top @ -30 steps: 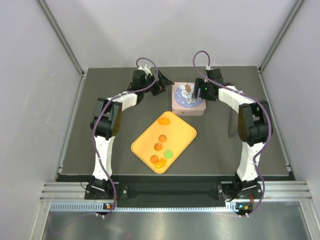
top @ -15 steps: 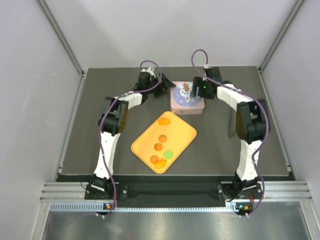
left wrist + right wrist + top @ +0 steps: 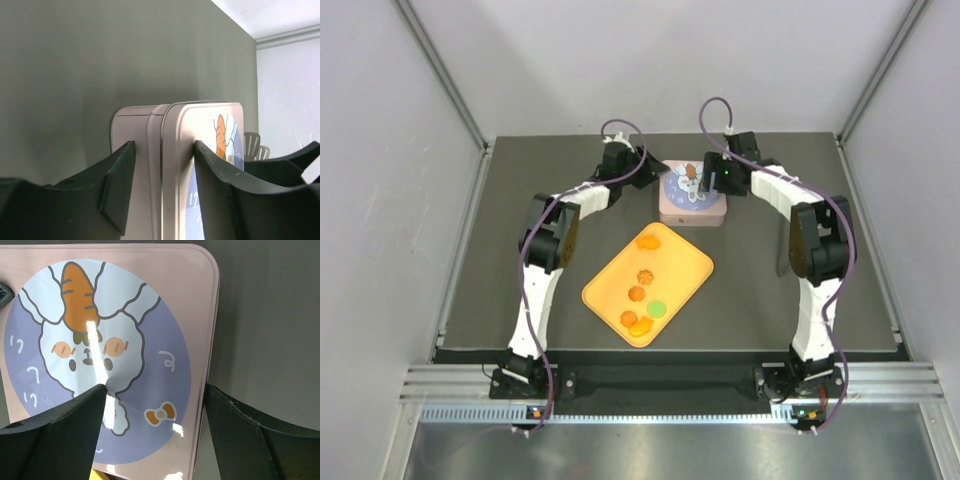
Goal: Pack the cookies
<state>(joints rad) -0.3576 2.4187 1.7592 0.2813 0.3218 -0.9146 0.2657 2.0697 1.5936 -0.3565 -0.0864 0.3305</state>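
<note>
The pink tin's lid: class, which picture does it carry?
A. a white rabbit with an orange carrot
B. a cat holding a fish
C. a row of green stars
A: the right wrist view shows a white rabbit with an orange carrot printed on the pink tin's lid.

**No legible words, brands or numbers; the only print is a picture on the tin lid.**
The pink square metal tin (image 3: 718, 210) on the dark bench (image 3: 520, 250) has a lid printed with a lilac circle (image 3: 170, 330). In the circle is a white cartoon rabbit (image 3: 90, 350) with an orange carrot (image 3: 77, 287) between its ears and an orange bow (image 3: 160, 414) beside it. A few white hook-shaped squiggles (image 3: 167, 360) look loosely like a 2 or a 7 but spell nothing. In the left wrist view the same print is too slanted to read.
</note>
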